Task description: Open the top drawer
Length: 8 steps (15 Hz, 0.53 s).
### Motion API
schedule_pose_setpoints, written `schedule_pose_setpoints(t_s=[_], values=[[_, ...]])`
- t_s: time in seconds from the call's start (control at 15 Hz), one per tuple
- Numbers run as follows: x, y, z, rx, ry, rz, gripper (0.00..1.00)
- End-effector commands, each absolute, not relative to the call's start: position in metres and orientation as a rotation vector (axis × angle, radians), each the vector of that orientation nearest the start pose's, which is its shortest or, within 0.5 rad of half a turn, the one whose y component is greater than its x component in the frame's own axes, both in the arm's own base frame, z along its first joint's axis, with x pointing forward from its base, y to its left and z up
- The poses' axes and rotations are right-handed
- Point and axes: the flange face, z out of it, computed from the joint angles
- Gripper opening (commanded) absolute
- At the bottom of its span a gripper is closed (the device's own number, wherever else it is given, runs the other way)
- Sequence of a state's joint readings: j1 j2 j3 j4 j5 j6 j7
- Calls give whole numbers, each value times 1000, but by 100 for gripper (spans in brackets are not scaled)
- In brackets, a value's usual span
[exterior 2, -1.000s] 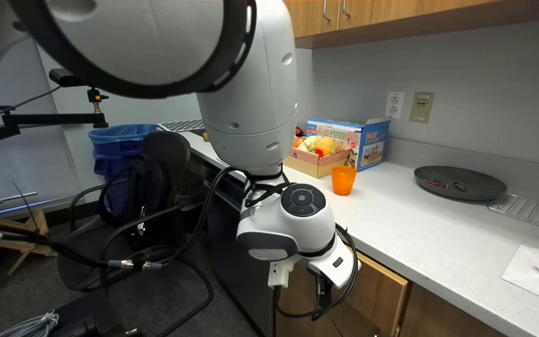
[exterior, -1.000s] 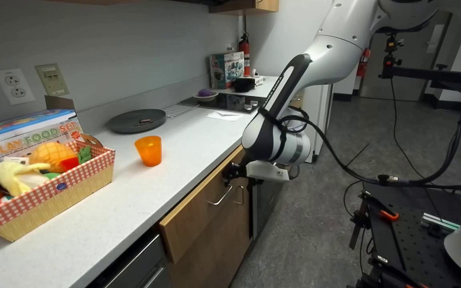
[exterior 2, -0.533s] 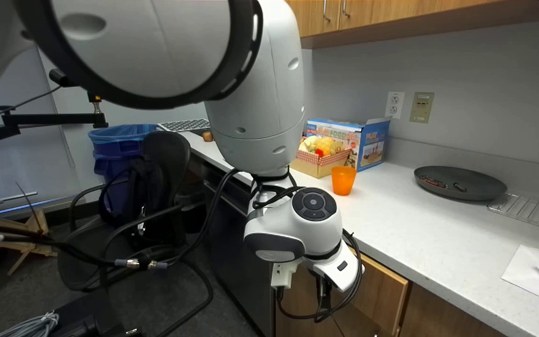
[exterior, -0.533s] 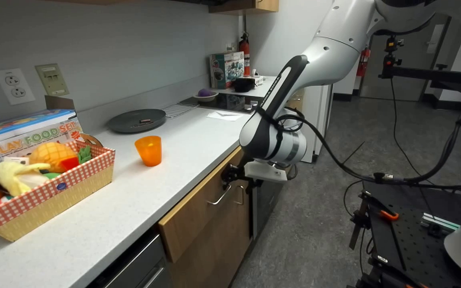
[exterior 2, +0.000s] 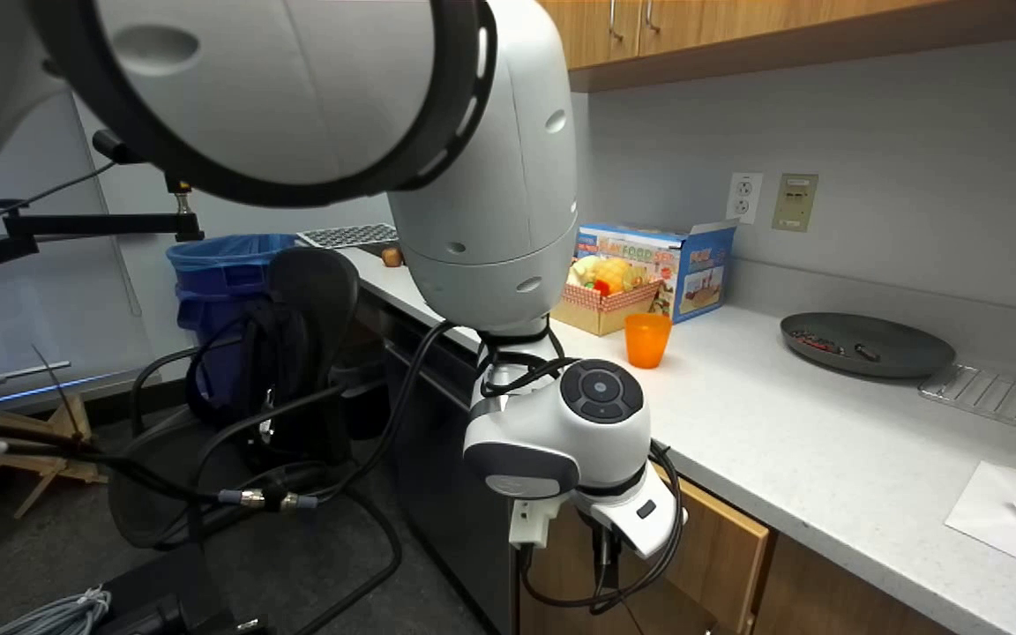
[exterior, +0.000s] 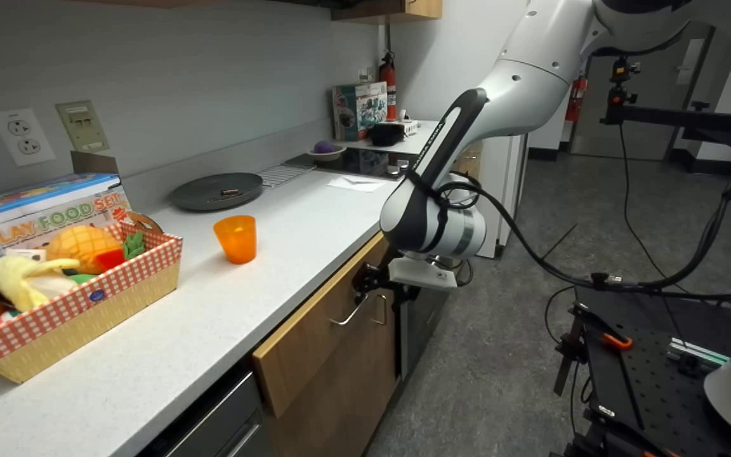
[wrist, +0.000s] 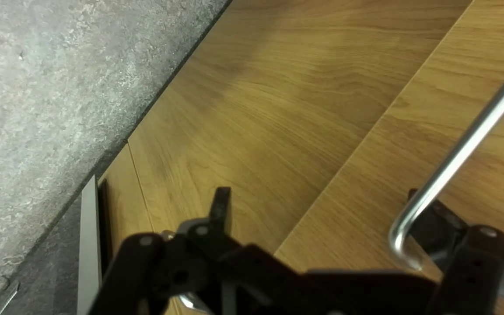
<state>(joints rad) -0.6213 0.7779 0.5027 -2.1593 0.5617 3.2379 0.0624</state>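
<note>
The top drawer point(exterior: 305, 355) has a light brown wood front that stands slightly ajar under the counter edge; it also shows in an exterior view point(exterior 2: 711, 547). Its metal bar handle point(exterior: 348, 315) shows large in the wrist view point(wrist: 457, 159). My gripper point(wrist: 317, 192) is open at the near end of this handle. Its right finger point(wrist: 429, 232) passes behind the bar, between bar and drawer front. Its left finger point(wrist: 221, 205) is in front of the lower wood front, with nothing between the fingers but the bar's end near the right one. In an exterior view the gripper point(exterior: 378, 295) is beside the handle.
The taller wood front point(exterior: 334, 393) below has its own handle point(exterior: 381, 311) close to the gripper. A dark grey drawer front point(exterior: 219, 419) is beside it. The counter point(exterior: 289, 254) above carries an orange cup point(exterior: 236, 239), a food basket point(exterior: 86, 304) and a pan point(exterior: 216, 192).
The arm and wrist have shifted slightly towards the counter and drawer, then tilted a little at the wrist. The drawer shows no clear change.
</note>
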Motion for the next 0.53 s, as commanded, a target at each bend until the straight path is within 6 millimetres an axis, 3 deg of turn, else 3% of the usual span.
schedule_pose_setpoints(t_s=[0.0,0.47], values=[[533,-103,86,-2481,1263,-308,100],[488,-85,107,-2555,1182,-289,100]])
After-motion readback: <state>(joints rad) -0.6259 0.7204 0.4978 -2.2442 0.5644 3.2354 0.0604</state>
